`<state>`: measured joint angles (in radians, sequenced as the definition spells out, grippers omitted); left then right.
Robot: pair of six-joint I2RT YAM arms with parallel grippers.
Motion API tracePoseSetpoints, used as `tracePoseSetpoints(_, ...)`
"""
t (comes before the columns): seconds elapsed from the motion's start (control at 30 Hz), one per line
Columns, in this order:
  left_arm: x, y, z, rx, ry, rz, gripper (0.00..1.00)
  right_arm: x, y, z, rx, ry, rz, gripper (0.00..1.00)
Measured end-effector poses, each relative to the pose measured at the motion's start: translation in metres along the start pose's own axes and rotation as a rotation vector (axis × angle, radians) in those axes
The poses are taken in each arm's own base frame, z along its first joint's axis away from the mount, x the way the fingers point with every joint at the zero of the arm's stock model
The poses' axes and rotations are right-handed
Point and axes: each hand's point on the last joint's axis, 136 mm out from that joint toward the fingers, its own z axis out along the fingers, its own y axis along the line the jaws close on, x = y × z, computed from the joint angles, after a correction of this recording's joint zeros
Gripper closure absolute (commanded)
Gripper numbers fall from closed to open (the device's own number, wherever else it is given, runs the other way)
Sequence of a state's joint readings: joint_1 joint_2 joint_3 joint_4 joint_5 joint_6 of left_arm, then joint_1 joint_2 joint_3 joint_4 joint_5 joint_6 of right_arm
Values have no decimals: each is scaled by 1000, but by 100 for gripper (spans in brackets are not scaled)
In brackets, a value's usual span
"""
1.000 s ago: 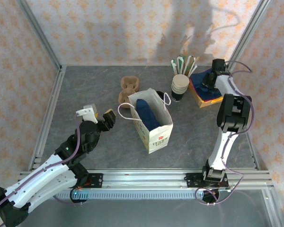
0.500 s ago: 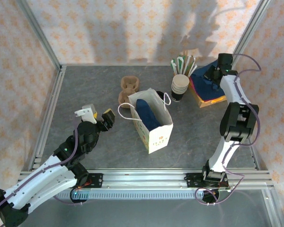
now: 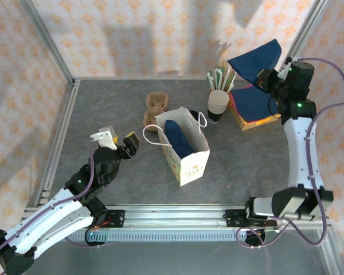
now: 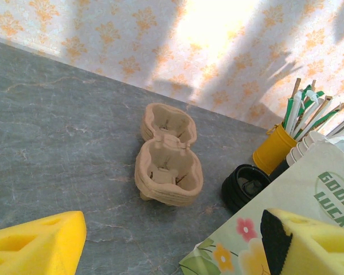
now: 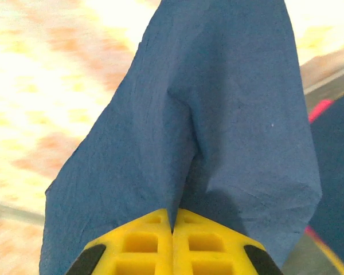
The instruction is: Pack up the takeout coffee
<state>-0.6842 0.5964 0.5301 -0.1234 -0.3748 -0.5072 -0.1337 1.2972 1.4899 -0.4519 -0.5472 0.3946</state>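
Stack of black round lids stands at lower right, beside the bag (image 4: 286,212). Left gripper (image 3: 117,138) gapes wide; right gripper (image 5: 173,229) pinches a blue napkin (image 5: 218,114).

Green "GOOD LUCK" logo on side of white paper bag (image 4: 286,192), L wrist view.

Brown pulp cup carrier (image 4: 165,154) at centre on grey table (image 4: 57,114); stack of black lids at 4 o'clock, just beside printed paper bag (image 4: 298,200); yellow straw holder (image 4: 275,148) at 3 o'clock; left gripper (image 4: 172,255) spread wide at 6 o'clock
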Motion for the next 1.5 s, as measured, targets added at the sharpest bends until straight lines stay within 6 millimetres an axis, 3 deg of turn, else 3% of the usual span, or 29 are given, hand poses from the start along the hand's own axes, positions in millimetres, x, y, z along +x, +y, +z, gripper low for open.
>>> tracePoseSetpoints(0.17, 0, 0, 0, 0, 0, 0, 19, 28, 52, -27, -215, 113, 42, 100)
tracePoseSetpoints(0.37, 0, 0, 0, 0, 0, -1, 19, 99, 126, -59, -470, 361, 47, 100)
tracePoseSetpoints(0.5, -1, 0, -1, 3, -3, -8, 19, 135, 158, -88, -583, 488, 57, 100)
tracePoseSetpoints(0.7, -1, 0, -1, 3, -2, -14, 19, 181, 181, -123, -673, 635, 72, 100)
tracePoseSetpoints(1.0, 0, -1, -1, 9, 2, -21, 19, 238, 193, -131, -665, 765, 30, 100)
tracePoseSetpoints(1.27, 0, -1, -1, 9, 2, -21, 19, 265, 202, -129, -632, 813, -19, 100)
tracePoseSetpoints(1.5, 0, -1, -1, 9, 2, -21, 19, 255, 235, -153, -727, 787, -67, 100)
